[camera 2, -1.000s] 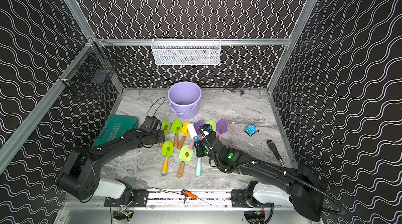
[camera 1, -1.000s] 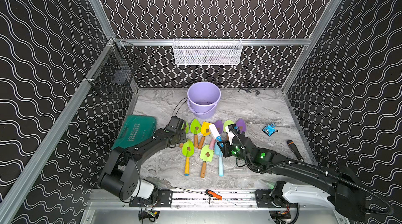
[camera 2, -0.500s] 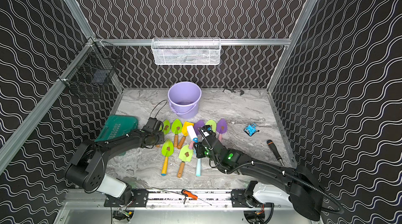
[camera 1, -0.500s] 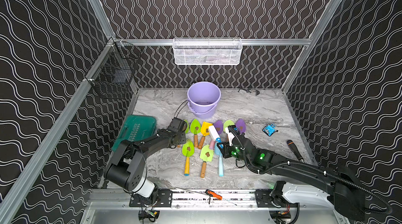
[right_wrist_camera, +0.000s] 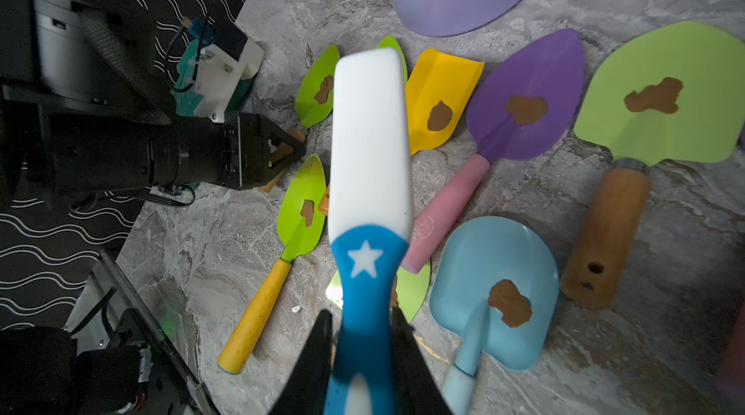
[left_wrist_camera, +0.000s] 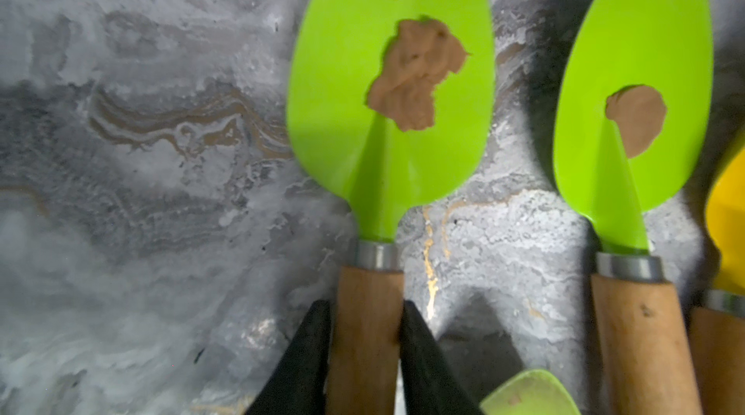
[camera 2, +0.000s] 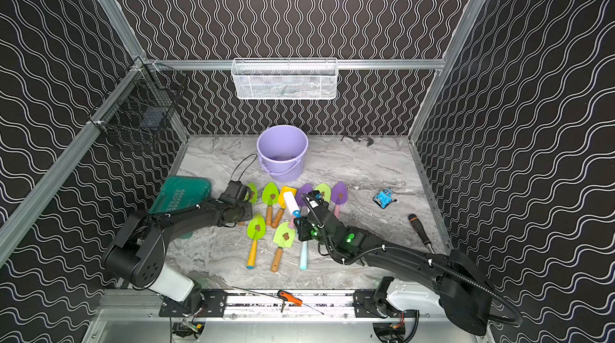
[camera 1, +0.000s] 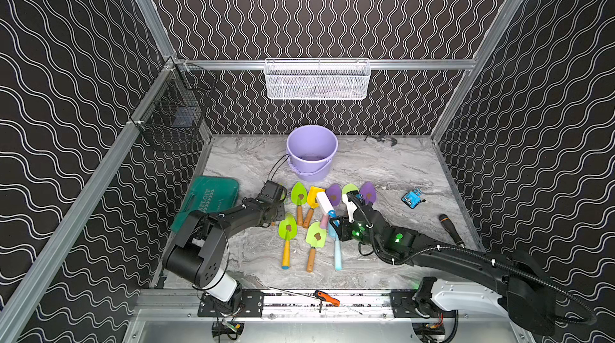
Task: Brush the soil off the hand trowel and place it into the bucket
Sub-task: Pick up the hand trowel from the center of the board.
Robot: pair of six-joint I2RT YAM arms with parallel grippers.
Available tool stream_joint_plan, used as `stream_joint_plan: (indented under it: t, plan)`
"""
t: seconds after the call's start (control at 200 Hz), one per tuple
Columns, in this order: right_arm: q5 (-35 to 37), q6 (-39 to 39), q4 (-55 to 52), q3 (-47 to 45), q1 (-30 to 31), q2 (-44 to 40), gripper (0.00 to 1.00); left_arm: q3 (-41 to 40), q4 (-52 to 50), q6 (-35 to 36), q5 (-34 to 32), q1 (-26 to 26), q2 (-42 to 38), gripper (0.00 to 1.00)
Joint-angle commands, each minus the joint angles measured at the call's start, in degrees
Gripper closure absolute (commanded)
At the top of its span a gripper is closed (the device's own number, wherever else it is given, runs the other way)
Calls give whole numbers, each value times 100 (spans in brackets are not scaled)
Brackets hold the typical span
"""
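In the left wrist view my left gripper point(left_wrist_camera: 365, 304) is closing on the wooden handle of a green hand trowel point(left_wrist_camera: 342, 70), which lies flat on the marble table. A brown clump of soil point(left_wrist_camera: 415, 74) sits on its blade. In both top views this trowel point(camera 1: 282, 191) point(camera 2: 252, 191) is the leftmost of the row and mostly hidden under my left wrist. My right gripper point(right_wrist_camera: 361, 316) is shut on a blue and white brush point(right_wrist_camera: 371, 131) point(camera 1: 325, 204), raised over the row's middle. The lilac bucket point(camera 1: 309, 171) point(camera 2: 283, 168) stands upright behind the row.
Several other soiled trowels lie close together, among them a green one point(left_wrist_camera: 645, 50), a yellow one point(camera 1: 314, 194) and a blue one point(right_wrist_camera: 496, 292). A green case point(camera 1: 209, 201) lies at the left, a small blue object point(camera 1: 412, 197) and a black-handled tool point(camera 1: 449, 229) at the right.
My left gripper has come down around the leftmost trowel's handle and the left arm's elbow has moved to the right and a little toward the back. The right arm and brush have stayed put.
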Motion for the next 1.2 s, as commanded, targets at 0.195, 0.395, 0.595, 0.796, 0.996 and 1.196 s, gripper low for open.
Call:
stream_joint_plan:
  t: [0.195,0.395,0.595,0.796,0.996,1.196]
  plan:
    - [-8,27,145,58,2,-42,100,16,43,230,-5,7,163,69]
    - [1,44,147,22,2,-82,100,84,-34,221,121,8,374,50]
    - [-21,96,241,-35,2,-63,100,22,-192,126,145,7,181,52]
    - [-107,141,391,-69,2,53,100,-179,-324,32,180,4,-244,55]
    - [-175,176,529,-103,2,151,100,-111,-297,38,54,8,-71,55]
    - [-115,160,481,-118,2,80,100,-69,-167,76,-20,4,115,58]
